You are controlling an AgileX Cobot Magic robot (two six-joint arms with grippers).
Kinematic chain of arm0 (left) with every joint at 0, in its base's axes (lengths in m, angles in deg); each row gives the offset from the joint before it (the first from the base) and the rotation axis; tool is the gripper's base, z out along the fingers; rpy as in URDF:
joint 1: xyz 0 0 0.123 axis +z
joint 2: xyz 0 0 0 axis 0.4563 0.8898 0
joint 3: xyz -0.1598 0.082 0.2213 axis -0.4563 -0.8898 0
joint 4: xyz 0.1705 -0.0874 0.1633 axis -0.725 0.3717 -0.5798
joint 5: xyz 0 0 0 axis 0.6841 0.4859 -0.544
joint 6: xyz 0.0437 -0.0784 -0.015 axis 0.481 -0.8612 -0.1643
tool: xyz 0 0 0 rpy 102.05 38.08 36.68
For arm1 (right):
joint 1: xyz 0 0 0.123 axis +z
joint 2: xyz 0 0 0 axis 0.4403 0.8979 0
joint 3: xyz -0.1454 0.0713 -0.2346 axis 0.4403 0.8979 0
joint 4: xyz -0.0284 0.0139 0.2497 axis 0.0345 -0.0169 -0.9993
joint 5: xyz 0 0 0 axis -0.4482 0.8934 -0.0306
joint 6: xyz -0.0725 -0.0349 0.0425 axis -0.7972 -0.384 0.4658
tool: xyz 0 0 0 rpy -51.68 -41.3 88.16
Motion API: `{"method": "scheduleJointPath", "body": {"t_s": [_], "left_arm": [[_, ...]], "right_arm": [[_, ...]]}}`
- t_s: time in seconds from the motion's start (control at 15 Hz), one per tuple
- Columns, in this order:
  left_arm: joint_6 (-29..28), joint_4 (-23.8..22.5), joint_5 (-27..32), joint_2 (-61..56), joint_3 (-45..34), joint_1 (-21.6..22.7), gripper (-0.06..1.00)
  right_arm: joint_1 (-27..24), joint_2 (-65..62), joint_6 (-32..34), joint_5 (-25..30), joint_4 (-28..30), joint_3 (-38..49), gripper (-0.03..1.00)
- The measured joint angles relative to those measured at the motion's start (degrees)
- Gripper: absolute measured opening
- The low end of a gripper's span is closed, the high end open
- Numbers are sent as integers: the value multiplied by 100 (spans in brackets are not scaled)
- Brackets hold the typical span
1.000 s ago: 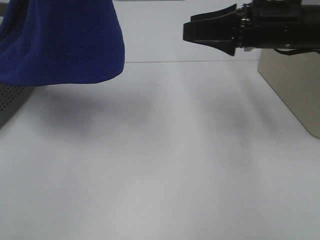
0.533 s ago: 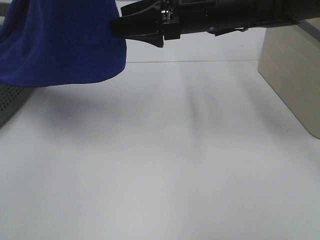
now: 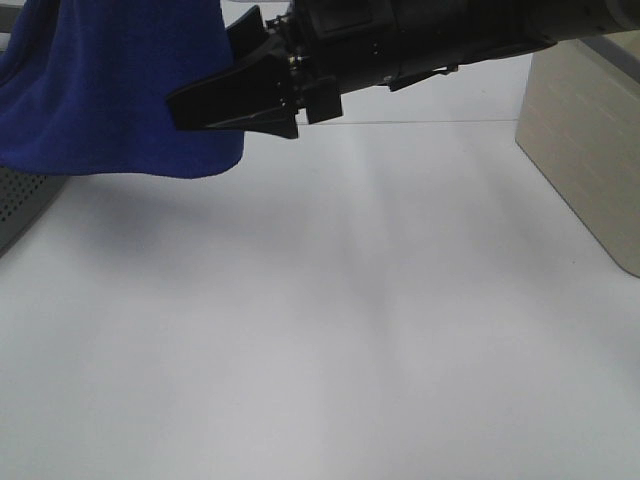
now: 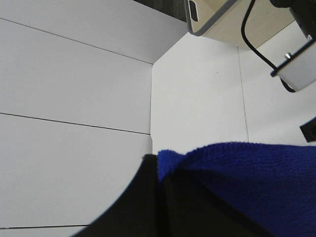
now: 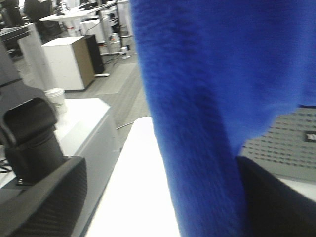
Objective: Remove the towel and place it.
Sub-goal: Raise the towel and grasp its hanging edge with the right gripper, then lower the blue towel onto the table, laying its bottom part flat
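Now we hold the towel hanging above the table.
Our left fingers are clamped on its edge; our right fingers are spread apart, straddling the cloth.

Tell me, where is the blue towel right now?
In the high view the towel hangs at the upper left, above the white table, with the right gripper open at its right edge.

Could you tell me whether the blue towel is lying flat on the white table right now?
No, the towel hangs in folds at the far left, its lower edge lifted above the table.
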Motion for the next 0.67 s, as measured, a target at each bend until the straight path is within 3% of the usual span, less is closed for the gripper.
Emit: {"method": "scheduleJointPath", "body": {"t_s": [0.13, 0.33, 0.53, 0.67], "left_arm": [[0, 0, 0, 0, 0, 0, 0], [-17, 0, 0, 0, 0, 0, 0], [-17, 0, 0, 0, 0, 0, 0], [-17, 0, 0, 0, 0, 0, 0]], "right_arm": [[166, 0, 74, -17, 246, 0, 77], [23, 0, 476, -6, 716, 0, 74], [-189, 0, 613, 6, 728, 0, 60], [-189, 0, 710, 6, 728, 0, 43]]}}
